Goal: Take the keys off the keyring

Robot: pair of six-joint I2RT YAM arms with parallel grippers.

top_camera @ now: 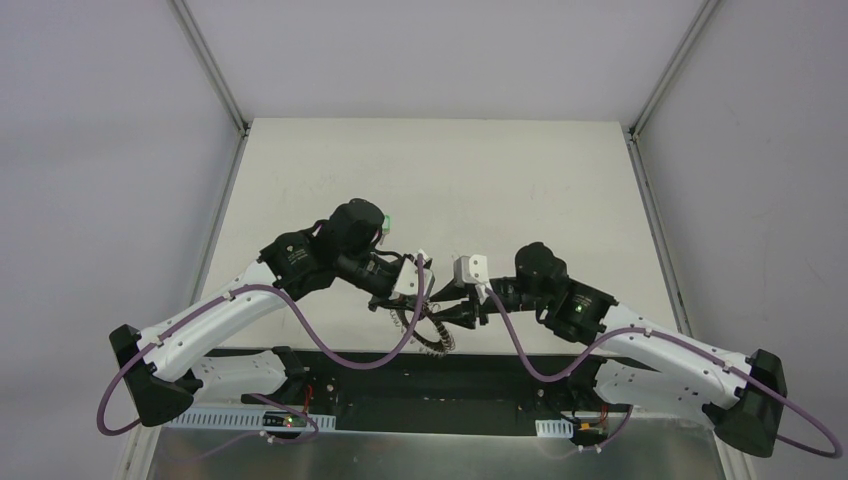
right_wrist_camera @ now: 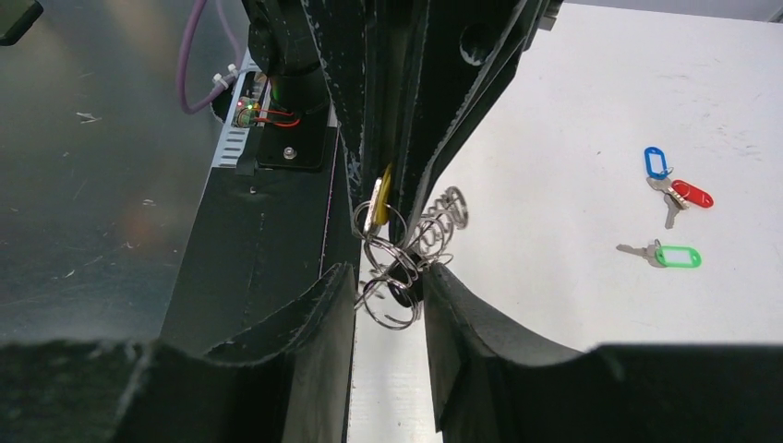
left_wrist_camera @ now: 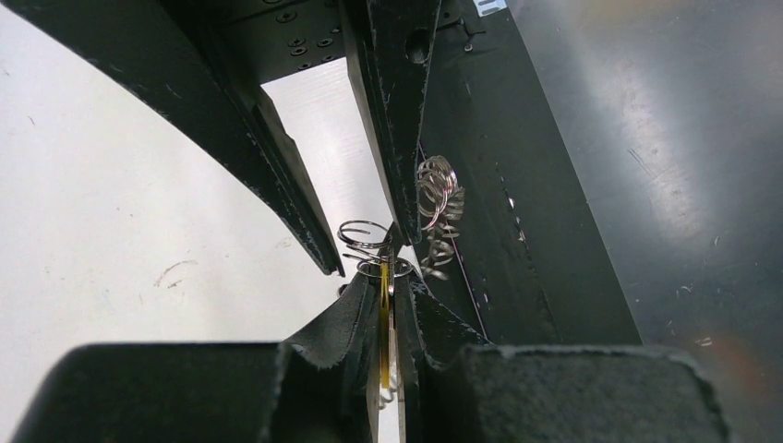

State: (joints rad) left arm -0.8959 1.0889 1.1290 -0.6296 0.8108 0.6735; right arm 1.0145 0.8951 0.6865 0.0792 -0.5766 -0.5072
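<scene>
The keyring (right_wrist_camera: 397,268), a tangle of silver wire loops, hangs in the air between both grippers near the table's front edge (top_camera: 433,336). My left gripper (left_wrist_camera: 386,277) is shut on the yellow-tagged key (left_wrist_camera: 384,323), which is still on the ring; the tag also shows in the right wrist view (right_wrist_camera: 379,201). My right gripper (right_wrist_camera: 390,279) has the ring's loops between its open fingers. Three keys lie loose on the white table: blue tag (right_wrist_camera: 655,161), red tag (right_wrist_camera: 691,194), green tag (right_wrist_camera: 679,256). In the top view only a green bit (top_camera: 386,226) shows behind the left wrist.
The black base plate (top_camera: 440,385) with cables and electronics runs along the near edge, just below the grippers. Purple cables (top_camera: 330,345) loop from both arms. The white table (top_camera: 440,180) stretches away behind, framed by metal rails.
</scene>
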